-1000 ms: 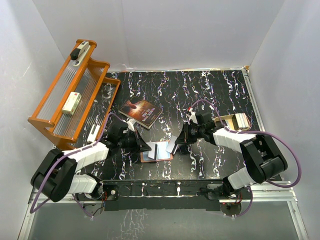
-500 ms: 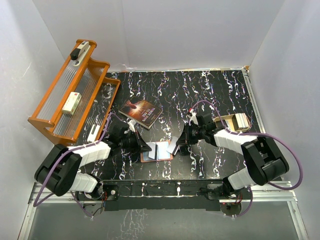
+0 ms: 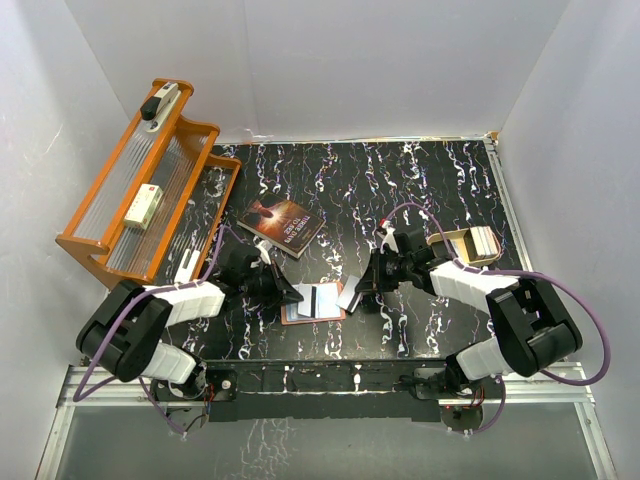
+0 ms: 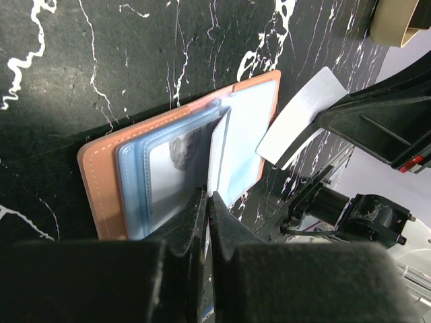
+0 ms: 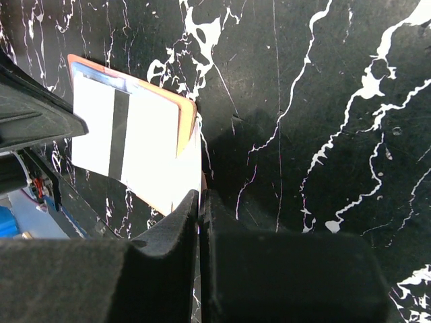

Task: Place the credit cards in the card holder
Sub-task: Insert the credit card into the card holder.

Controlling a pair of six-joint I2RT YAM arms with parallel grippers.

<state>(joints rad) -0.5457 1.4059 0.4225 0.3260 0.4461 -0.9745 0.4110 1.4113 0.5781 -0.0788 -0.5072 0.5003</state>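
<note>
A: Start big. What sits where on the marbled black table [image 3: 430,180]?

B: Both arms reach in toward the near middle. The card holder [image 4: 101,182] lies open and flat between the 2 grippers, with its reddish-brown cover down and its clear pockets up.

A: Which arm has a card?

B: The right gripper [image 5: 200,196]. Its fingers are pressed together on a white card [image 4: 296,121], which juts out from them toward the holder. The card's free end is just beside the holder's right edge, but I cannot tell if it touches.

A: And the left gripper [image 4: 207,198]?

B: Its fingers are pinched on 1 clear sleeve [image 4: 217,151], which stands up on edge from the open holder like a turned page.

A: Any other card?

B: A striped card [image 5: 118,128], white with a dark band, shows at the holder in the right wrist view. I cannot tell whether it is inside a sleeve.

A: So what does the next move hang on?

B: Alignment, I'd judge. The held card lies to the right of the pockets, and its long axis is slanted against the holder's edge rather than square to it. The right arm is the one with the card, so it would have to square the card to the gap beside the raised sleeve.
</note>
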